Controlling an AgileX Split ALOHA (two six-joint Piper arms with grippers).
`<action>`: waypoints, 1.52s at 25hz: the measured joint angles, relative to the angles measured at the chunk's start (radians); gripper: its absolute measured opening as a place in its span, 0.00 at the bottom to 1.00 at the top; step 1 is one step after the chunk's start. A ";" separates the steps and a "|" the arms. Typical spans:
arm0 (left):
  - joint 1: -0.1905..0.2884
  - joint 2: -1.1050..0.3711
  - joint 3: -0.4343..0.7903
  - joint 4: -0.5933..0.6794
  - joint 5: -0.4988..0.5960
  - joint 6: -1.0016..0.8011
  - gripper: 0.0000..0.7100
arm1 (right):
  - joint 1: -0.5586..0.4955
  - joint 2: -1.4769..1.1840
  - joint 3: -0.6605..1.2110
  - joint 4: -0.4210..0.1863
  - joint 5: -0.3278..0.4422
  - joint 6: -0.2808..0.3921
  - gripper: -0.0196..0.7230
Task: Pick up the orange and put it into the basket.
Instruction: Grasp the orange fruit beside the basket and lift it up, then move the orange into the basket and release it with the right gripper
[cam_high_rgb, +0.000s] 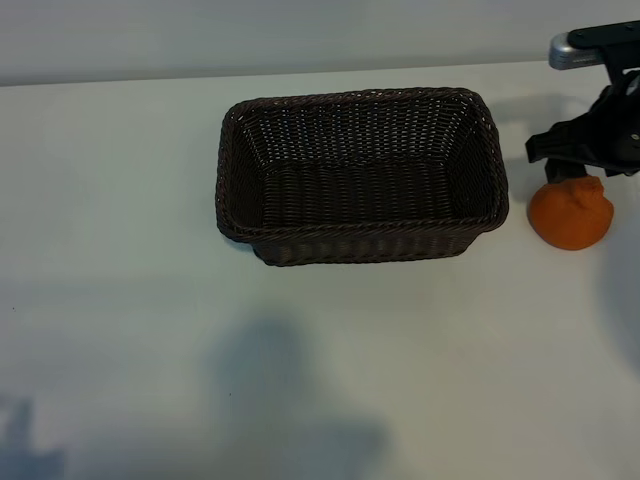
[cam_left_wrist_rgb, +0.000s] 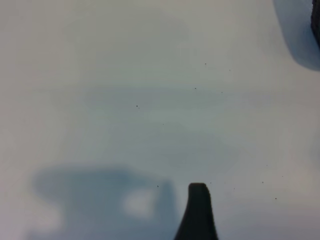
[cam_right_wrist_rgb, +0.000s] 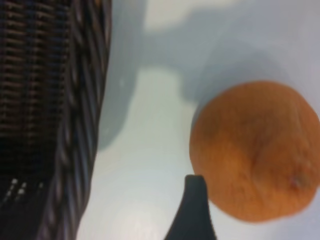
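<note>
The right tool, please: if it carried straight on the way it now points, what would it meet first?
Most likely the orange. The right tool hangs open just above it, pointing steeply down, and the wrist view shows one fingertip beside the fruit. The basket lies off to the side, apart; depth is uncertain.

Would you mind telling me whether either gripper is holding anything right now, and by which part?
Nothing is held. The right gripper is open just above the orange, which sits on the table beside the basket. The left gripper is over bare table.
</note>
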 joint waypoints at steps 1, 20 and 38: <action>0.000 0.000 0.000 0.000 0.000 0.000 0.84 | 0.000 0.020 -0.014 -0.006 -0.001 0.000 0.81; 0.000 0.000 0.000 0.000 0.000 0.000 0.83 | -0.028 0.192 -0.062 -0.065 0.012 0.076 0.28; 0.000 0.000 0.000 0.000 0.000 -0.001 0.83 | -0.028 0.039 -0.410 -0.088 0.401 0.074 0.15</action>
